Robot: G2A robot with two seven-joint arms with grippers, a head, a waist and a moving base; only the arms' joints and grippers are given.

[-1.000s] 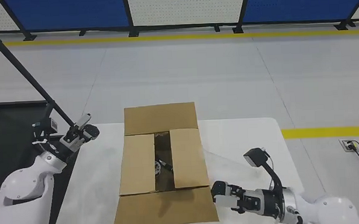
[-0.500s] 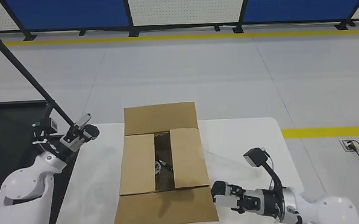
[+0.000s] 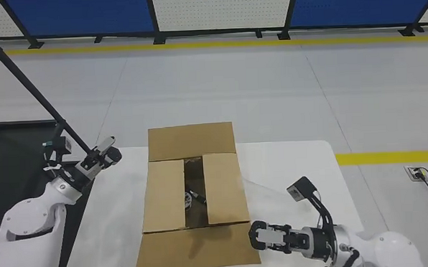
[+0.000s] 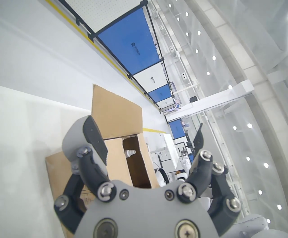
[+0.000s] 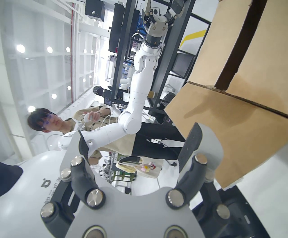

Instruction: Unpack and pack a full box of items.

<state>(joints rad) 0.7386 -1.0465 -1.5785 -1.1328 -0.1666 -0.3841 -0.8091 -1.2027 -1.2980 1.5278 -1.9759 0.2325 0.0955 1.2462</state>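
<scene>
White table (image 3: 287,166), cardboard box (image 3: 164,197) at centre, top flaps parted on a gap. My left gripper (image 3: 111,154) near its far-left corner, jaws wide. Right gripper (image 3: 256,236) beside the near flap, jaws wide.

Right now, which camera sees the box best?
The top view. It looks down on the whole box, all four flaps and the gap between them. The left wrist view catches one end and a white bottle top inside. The right wrist view sees the near flap and the dark gap.
</scene>
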